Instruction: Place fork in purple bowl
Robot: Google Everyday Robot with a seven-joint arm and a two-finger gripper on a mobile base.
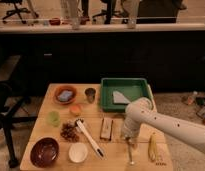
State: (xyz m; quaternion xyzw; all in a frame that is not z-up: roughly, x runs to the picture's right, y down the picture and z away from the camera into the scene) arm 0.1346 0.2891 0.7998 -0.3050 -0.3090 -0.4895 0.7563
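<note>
The fork (131, 153) is slim and silver. It lies lengthwise on the wooden table (116, 156), near the front edge and right of centre. My gripper (130, 138) points straight down on the fork's far end, at the tip of the white arm that reaches in from the right. Only the fork's near part shows below the gripper. The purple bowl (44, 151) is dark and glossy. It stands empty at the table's front left corner, far to the left of the gripper.
A small white bowl (78, 152) and a white-handled utensil (89, 138) lie between the fork and the purple bowl. Elsewhere stand a green tray (125, 81), an orange bowl (65, 94), a metal cup (90, 94), a green cup (54, 118), a wrapped bar (106, 128) and a yellow item (153, 147).
</note>
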